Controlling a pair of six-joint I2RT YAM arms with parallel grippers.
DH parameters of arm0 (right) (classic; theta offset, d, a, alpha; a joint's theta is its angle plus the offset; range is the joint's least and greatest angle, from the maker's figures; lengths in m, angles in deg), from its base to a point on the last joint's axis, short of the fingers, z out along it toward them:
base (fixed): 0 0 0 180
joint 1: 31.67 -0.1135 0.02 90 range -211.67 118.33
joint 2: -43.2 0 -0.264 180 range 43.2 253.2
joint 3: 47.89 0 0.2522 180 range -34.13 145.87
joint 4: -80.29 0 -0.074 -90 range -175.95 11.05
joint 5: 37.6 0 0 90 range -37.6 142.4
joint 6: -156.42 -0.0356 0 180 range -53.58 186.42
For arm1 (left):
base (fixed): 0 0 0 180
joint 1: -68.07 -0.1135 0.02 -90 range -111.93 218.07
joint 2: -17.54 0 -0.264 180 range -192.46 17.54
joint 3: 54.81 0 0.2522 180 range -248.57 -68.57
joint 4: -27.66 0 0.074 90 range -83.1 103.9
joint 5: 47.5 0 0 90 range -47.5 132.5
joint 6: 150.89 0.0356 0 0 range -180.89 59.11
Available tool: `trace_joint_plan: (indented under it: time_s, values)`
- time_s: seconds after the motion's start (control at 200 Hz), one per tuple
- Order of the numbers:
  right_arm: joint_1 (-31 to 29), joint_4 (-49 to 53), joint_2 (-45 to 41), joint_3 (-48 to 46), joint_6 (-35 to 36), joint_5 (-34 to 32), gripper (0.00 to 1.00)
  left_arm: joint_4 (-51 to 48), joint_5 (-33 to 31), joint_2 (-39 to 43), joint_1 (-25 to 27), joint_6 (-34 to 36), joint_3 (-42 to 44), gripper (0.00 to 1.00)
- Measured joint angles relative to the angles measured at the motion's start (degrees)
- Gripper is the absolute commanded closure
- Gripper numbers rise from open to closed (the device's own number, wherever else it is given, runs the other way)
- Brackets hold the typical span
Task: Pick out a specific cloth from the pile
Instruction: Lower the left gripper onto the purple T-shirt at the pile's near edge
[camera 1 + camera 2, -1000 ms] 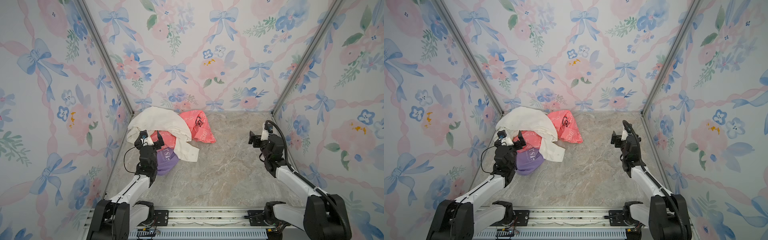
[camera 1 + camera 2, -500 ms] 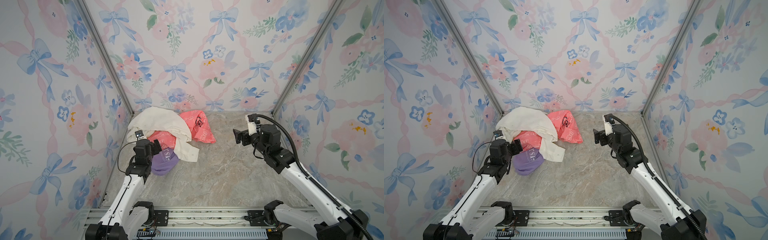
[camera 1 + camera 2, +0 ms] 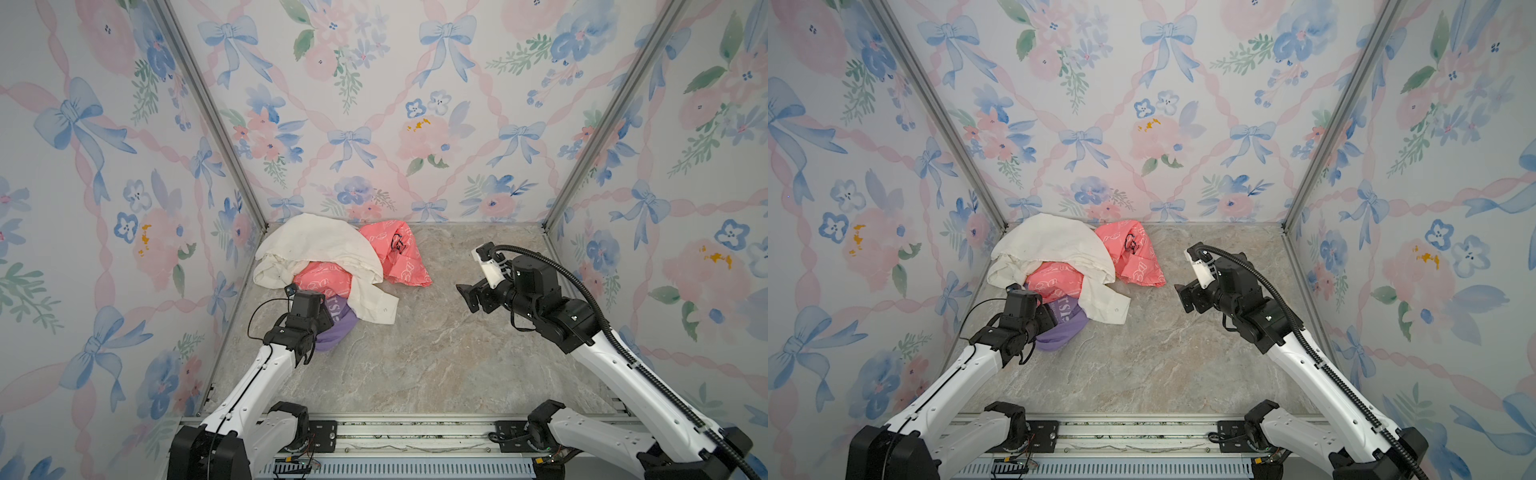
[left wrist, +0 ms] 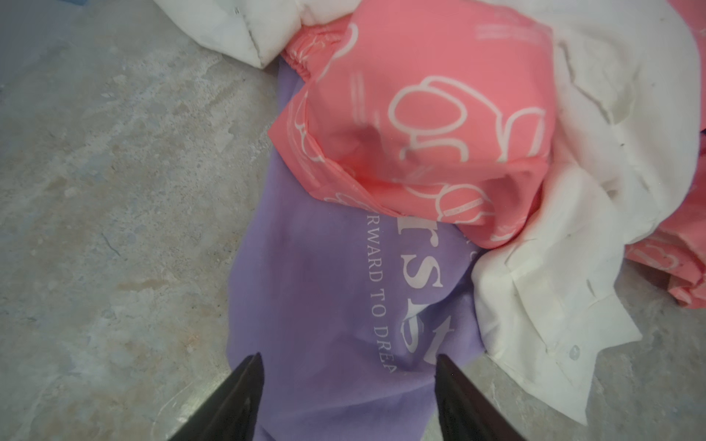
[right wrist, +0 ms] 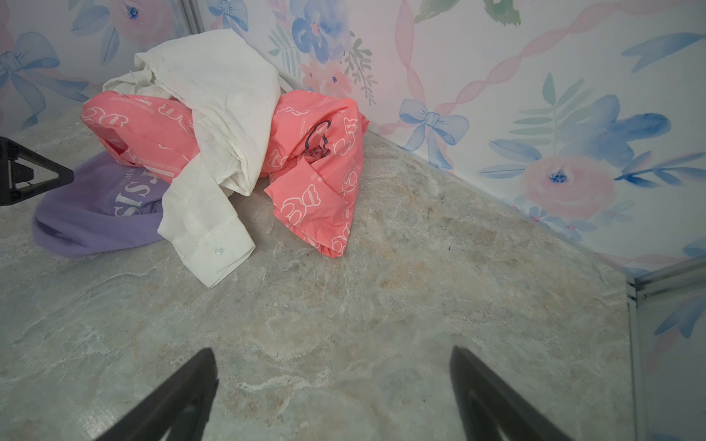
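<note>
Clock set on a top view: rail at 6, back wall at 12.

**Nearest, about 8 o'clock.** The left gripper [image 4: 345, 366] points down onto the near lobe of the lavender cloth [image 3: 338, 328]. In the wrist view its jaws stand apart, straddling flat lavender fabric, with nothing gathered between them yet. The cloth lies on the marbled tabletop [image 3: 415, 365] at the 6 o'clock foot of the pile [image 3: 291, 266]. Only this lobe with white lettering is exposed; the rest runs under the heap.

- Risk 1: the fabric is thin and flat. Jaws that shut without pressing in may skim off empty.

**Next out.** The buttoned cuff [image 3: 384, 311] of the cream-white shirt [image 3: 316, 245] overlaps the lavender edge on its 3 o'clock side. A fold of the coral-pink cloth [image 3: 324, 278] rests on its 12 o'clock part.

- Risk 2: a bite drifting toward 3 o'clock would take the cuff as well.
- Risk 3: with that load on top, a straight lift probably drags pink and white along. A draw toward 6 o'clock looks cleaner.

**Farthest, 11 o'clock corner.** The bulk of the shirt is banked against the walls.

**At 3 o'clock.** The right gripper [image 3: 467, 293] hangs above bare tabletop with its jaws wide and holding nothing, well apart from the pile.

- Risk 4: nothing pins the heap, so the whole pile may slide with the pull.
</note>
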Motion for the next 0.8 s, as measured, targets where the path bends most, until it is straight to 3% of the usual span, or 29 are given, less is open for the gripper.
trace_joint_plan:
  time_s: [0.285,0.44,0.66,0.8]
  values:
    - [-1.07,1.66,-5.49,-0.66,-5.07,1.49,0.03,-0.35,2.8,-7.34,0.0,-2.82,0.81,0.53]
    - [-1.49,4.2,-7.06,-0.66,-5.57,2.54,0.03,0.59,2.71,-7.85,0.0,-4.0,3.58,0.84]
    - [-1.49,8.31,-8.07,-0.68,-4.94,3.19,0.03,2.29,1.64,-3.32,0.0,-5.42,5.66,1.0]
    - [-1.49,9.79,-9.53,-0.68,-4.92,3.37,0.03,2.67,1.66,1.64,0.0,-5.51,5.66,1.0]
